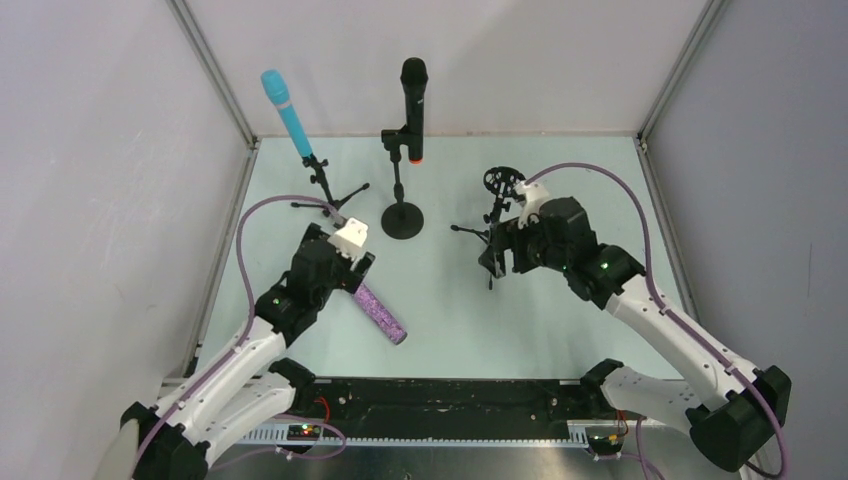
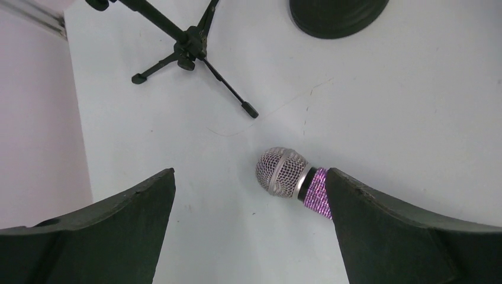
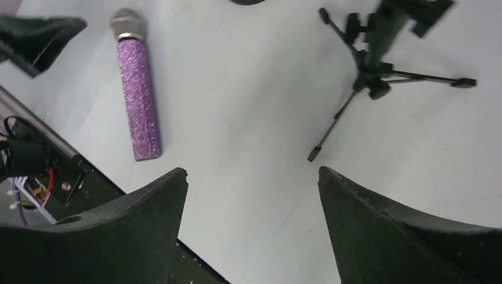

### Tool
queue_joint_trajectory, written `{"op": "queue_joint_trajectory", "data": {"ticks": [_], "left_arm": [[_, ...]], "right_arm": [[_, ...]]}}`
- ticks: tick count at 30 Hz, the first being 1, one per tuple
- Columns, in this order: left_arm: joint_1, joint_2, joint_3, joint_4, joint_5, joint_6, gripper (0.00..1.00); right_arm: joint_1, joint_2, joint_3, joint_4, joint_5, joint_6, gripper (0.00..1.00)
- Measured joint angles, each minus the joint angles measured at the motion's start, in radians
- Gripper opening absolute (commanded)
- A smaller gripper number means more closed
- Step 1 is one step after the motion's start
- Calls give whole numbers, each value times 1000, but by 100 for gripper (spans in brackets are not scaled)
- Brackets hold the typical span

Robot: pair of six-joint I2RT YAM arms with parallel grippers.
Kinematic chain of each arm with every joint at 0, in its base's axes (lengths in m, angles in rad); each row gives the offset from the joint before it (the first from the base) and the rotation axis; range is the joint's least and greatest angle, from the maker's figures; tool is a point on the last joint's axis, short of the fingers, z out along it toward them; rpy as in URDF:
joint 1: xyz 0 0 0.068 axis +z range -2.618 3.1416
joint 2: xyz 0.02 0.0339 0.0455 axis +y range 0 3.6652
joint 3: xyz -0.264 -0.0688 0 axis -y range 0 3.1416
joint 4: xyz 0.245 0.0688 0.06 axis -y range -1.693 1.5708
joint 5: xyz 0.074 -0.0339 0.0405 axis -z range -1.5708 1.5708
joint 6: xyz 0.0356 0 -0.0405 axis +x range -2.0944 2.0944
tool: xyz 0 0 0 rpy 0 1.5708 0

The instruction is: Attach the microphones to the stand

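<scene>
The left claw [image 2: 250,171] hangs low over the tabletop [image 1: 450,310] with its jaws spread wide and gripping nothing. The purple glitter microphone [image 2: 290,180] lies flat beneath it. Its silver mesh head sits between the two fingers, nearer the right-hand one, and the sparkly body runs back under that finger out of the wrist view. Ahead of this claw and a little to its left stands a tripod stand [image 2: 189,47] carrying the turquoise microphone [image 1: 287,112], which leans up and away. Ahead and to its right is the round-base stand [image 1: 402,215], with the black microphone [image 1: 413,105] clipped upright, orange end down.

The right claw [image 3: 251,170] is also open – fingers well apart, nothing between them. Just ahead of it and to its right stands the empty tripod stand [image 3: 370,65], legs splayed on the tabletop and no microphone in its holder. The purple glitter microphone lies well off to this claw's left.
</scene>
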Motion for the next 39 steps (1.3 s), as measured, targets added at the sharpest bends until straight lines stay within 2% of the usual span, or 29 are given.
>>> {"op": "queue_joint_trajectory", "data": {"ticks": [3, 10, 20, 28, 39], "left_arm": [[50, 36, 38, -8, 36, -69, 100], [212, 95, 123, -49, 148, -232, 100], [395, 141, 165, -66, 280, -457, 100], [446, 145, 167, -68, 258, -546, 100], [448, 117, 167, -74, 180, -531, 100]], "right_arm": [[74, -2, 0, 11, 30, 0, 86], [157, 7, -1, 107, 35, 0, 86], [260, 131, -2, 252, 4, 4, 87], [352, 341, 31, 322, -31, 33, 93], [472, 753, 307, 257, -83, 31, 94]]}}
